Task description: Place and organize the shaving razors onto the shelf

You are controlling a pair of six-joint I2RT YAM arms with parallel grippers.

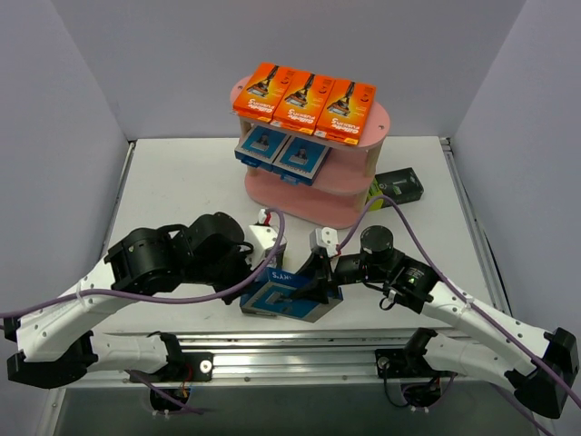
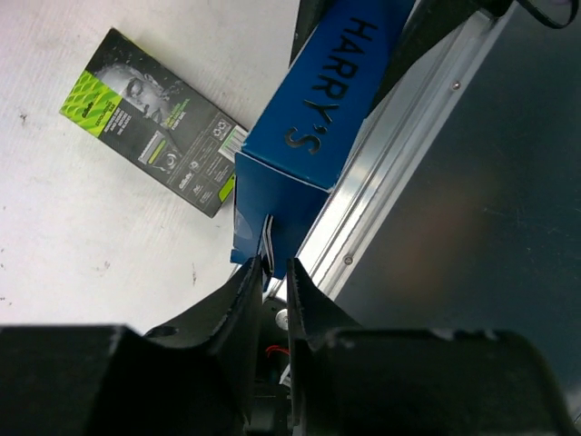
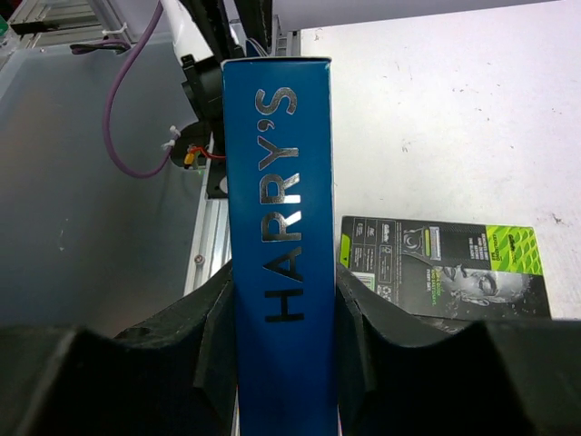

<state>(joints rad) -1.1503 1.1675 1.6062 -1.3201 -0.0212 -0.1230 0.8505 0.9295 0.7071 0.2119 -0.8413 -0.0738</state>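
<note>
A blue razor pack (image 1: 289, 300) marked HARRY'S stands on edge above the table's near edge. My right gripper (image 1: 313, 283) is shut on it; in the right wrist view both fingers press the sides of the pack (image 3: 277, 163) around the gripper's centre (image 3: 283, 300). My left gripper (image 2: 275, 268) is at the pack's (image 2: 318, 109) other end, jaws a little apart, the thin end flap loose between the tips. The pink shelf (image 1: 381, 118) stands at the back, with three orange packs (image 1: 304, 100) on top and two blue-and-white packs (image 1: 281, 150) on the middle tier.
A black-and-lime pack (image 2: 154, 118) lies flat on the table beside the held pack, also seen in the right wrist view (image 3: 445, 268). Another black pack (image 1: 399, 186) lies right of the shelf. The metal rail (image 2: 399, 154) runs along the table's near edge.
</note>
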